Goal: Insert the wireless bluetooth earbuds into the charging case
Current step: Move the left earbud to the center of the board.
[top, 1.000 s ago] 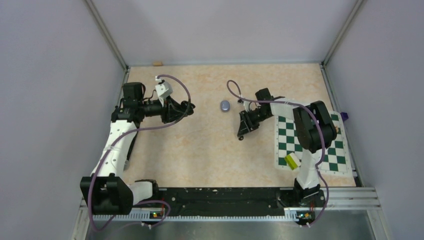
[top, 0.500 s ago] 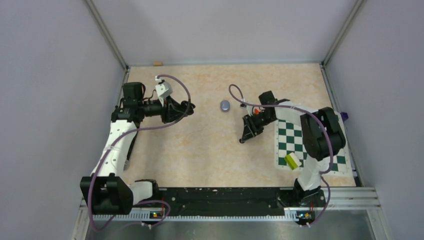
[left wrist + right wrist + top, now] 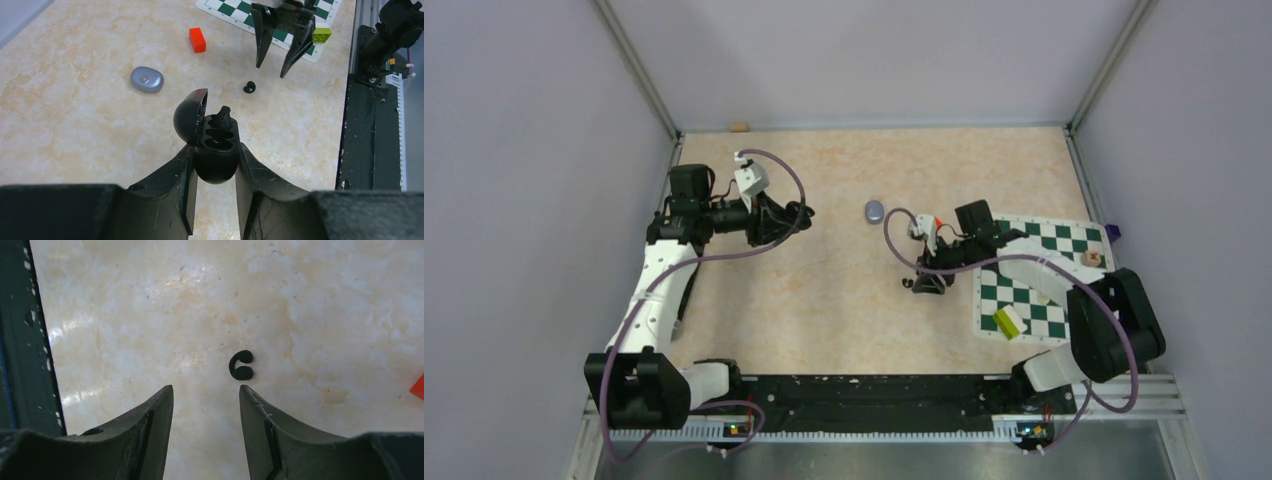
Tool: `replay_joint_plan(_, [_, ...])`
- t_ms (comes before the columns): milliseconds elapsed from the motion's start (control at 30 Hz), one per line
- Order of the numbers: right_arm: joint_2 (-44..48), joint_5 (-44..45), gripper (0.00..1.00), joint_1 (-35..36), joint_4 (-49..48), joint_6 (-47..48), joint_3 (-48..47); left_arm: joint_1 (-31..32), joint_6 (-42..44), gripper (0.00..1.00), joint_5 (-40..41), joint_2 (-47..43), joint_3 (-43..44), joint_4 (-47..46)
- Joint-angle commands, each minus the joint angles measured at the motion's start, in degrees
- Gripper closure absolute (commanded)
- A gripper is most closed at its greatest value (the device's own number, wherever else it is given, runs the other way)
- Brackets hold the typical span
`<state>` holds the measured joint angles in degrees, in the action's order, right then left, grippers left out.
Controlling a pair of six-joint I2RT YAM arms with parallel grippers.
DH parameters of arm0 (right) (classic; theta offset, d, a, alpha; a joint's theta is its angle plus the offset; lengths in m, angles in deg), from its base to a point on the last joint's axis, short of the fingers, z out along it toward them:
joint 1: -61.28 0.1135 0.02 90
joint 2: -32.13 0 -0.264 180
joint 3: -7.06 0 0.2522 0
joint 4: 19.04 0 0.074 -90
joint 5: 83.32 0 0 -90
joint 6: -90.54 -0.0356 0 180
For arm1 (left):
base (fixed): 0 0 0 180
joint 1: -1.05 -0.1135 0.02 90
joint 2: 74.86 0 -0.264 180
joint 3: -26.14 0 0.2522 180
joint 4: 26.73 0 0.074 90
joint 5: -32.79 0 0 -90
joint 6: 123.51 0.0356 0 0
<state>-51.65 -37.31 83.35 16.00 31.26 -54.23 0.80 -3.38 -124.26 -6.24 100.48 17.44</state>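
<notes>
My left gripper (image 3: 215,165) is shut on the black charging case (image 3: 216,150), held off the table with its lid open. One black earbud (image 3: 223,114) stands in the case's far socket; the near socket is empty. A second black earbud (image 3: 241,365) lies on the table, also seen in the left wrist view (image 3: 249,87). My right gripper (image 3: 206,388) hangs open just short of it, with the bud a little past its right fingertip (image 3: 246,392). In the top view the right gripper (image 3: 922,285) points down at mid-table, right of the left gripper (image 3: 799,215).
A closed lilac-grey oval case (image 3: 875,211) lies at mid-table. A small red block (image 3: 197,39) sits to the right of it. The green-and-white chessboard mat (image 3: 1044,280) on the right carries a yellow-green block (image 3: 1009,320) and a wooden piece (image 3: 1092,257).
My right arm has swung toward the near side and risen a little over the loose black earbud, and its jaws have opened wider. The left arm and the case have not moved.
</notes>
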Motion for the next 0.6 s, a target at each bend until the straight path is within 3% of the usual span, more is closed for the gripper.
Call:
replay_joint_plan(0, [5.7, -3.7, 0.49, 1.1, -8.1, 15.4, 6.7, 0.0, 0.3, 1.0, -1.6, -1.9, -0.1, -1.6])
replay_joint_plan(233, [12.8, -2.6, 0.48, 1.5, -19.3, 27.9, 16.5, 0.0, 0.4, 1.0, -1.8, -1.6, -0.1, -1.5])
replay_joint_plan(400, [14.2, 4.0, 0.48, 5.0, -24.0, 38.3, 19.5, -0.1, 0.4, 1.0, -1.9, -1.6, -0.1, -1.6])
replay_joint_plan(567, [13.0, 9.0, 0.59, 9.1, -27.4, 41.9, 21.0, 0.0, 0.5, 1.0, -1.9, -1.9, -0.2, -1.6])
